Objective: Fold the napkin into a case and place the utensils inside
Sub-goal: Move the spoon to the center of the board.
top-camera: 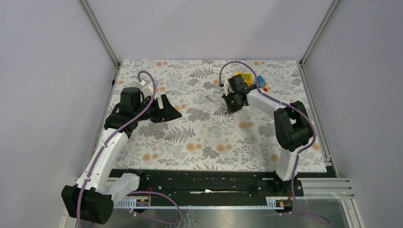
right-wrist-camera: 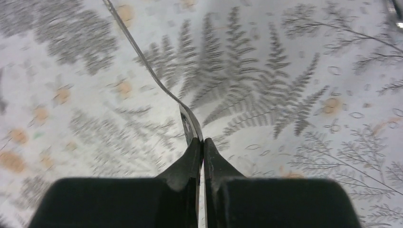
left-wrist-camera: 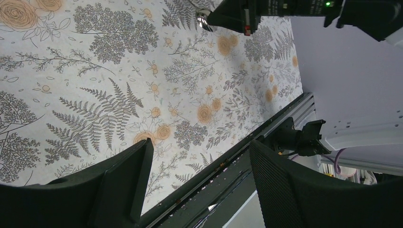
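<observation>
Between the tips of the right pincer (right-wrist-camera: 198,142) sits the end of one slim metal utensil (right-wrist-camera: 152,71); the fingers are closed tight on it. From that grip its long axis runs straight ahead of the pincer and slants off to the left, low over the floral tablecloth (top-camera: 214,137) on the counter. I cannot tell whether its far end rests on the cloth or hangs just clear.

A second utensil (right-wrist-camera: 395,8) shows only as a gleam, ahead and well to the right of the same pincer, so its lie is unclear. The napkin cannot be picked out in any view. That matters, since the carry depends on which way the cloth case lies from the held piece.

The left pincer (left-wrist-camera: 199,185) has its fingers spread wide with nothing between them. It hovers over the cloth well apart from the metal pieces, so the right arm is plainly the nearer one for both.

Behind the right pincer (top-camera: 229,107), toward the back wall, toy blocks (top-camera: 247,78) crowd the corner. That leaves little room there for swinging a long handle. The roomier side looks to be toward the arm bases and the stretch between the two pincers.
</observation>
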Controlling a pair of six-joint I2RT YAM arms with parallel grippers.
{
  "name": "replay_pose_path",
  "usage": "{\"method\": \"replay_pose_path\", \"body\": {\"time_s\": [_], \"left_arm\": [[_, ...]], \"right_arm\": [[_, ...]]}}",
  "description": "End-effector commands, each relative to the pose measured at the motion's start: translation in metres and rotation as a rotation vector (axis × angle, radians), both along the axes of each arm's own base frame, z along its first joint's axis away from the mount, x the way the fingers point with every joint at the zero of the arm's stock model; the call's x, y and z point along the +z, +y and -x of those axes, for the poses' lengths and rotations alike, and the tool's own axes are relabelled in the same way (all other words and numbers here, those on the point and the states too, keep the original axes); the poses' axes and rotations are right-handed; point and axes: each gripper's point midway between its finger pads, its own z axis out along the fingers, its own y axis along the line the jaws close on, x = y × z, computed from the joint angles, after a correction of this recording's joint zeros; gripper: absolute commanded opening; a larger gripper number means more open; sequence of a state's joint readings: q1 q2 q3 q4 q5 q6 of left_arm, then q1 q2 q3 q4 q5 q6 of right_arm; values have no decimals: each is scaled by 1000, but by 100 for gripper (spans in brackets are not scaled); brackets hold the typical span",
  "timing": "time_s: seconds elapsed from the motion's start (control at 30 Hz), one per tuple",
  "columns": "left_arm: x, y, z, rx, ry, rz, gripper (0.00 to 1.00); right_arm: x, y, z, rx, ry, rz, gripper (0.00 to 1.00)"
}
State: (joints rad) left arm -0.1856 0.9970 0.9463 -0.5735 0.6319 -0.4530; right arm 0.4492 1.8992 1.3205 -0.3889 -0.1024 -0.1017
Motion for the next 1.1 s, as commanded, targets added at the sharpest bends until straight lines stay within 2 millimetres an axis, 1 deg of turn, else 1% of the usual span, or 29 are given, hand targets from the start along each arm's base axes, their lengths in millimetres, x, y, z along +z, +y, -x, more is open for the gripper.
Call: {"method": "replay_pose_path", "body": {"time_s": [0.0,0.07,0.13,0.17,0.27,0.33,0.4,0.43,0.5,0.53,0.57,0.63,0.7,0.77,0.83,0.87,0.9,0.93,0.97,1.0,1.03,1.07], "left_arm": [[3,-1,-7,-17,-49,-10,79],[0,0,-6,-19,-50,-20,78],[0,2,-5,-19,-56,-29,78],[0,2,-4,-20,-60,-32,78],[-2,4,-1,-12,-69,-38,78],[-5,5,2,-14,-65,-38,78],[-10,4,6,-20,-54,-36,78],[-14,4,7,-25,-47,-37,78],[-19,4,10,-34,-38,-38,78],[-21,4,11,-37,-33,-38,78],[-22,4,12,-38,-30,-38,78],[-24,3,13,-42,-19,-34,78],[-27,1,14,-47,-1,-26,78],[-31,-1,14,-46,18,-29,79],[-36,-5,14,-37,36,-53,78],[-38,-7,13,-26,43,-69,78],[-40,-10,13,-8,48,-92,78],[-42,-14,13,10,53,-115,78],[-44,-20,13,31,55,-151,78],[-47,-26,15,54,59,-187,78],[-52,-32,17,80,72,-222,78],[-61,-35,15,128,86,-281,79]], "right_arm": [[18,38,67,261,192,-27,0],[1,46,97,384,285,77,3],[-11,55,121,491,342,140,5],[-13,61,129,532,362,139,4],[-12,79,147,645,402,99,0],[-11,85,153,696,409,105,0],[-11,90,151,710,406,113,1],[-11,93,149,710,408,117,5],[-10,96,142,685,396,129,20],[-8,99,138,674,383,127,23],[-5,102,133,656,355,122,31],[6,108,122,596,281,93,45],[23,113,109,525,209,44,58],[44,109,95,426,156,-17,65],[63,94,76,281,114,-80,66],[70,80,65,182,98,-110,67],[78,61,52,39,72,-126,68],[84,32,39,-123,39,-129,70],[85,4,33,-269,33,-147,71],[89,-19,31,-386,29,-182,72],[96,-41,34,-489,23,-242,73],[84,-65,42,-583,48,-273,73]]}}
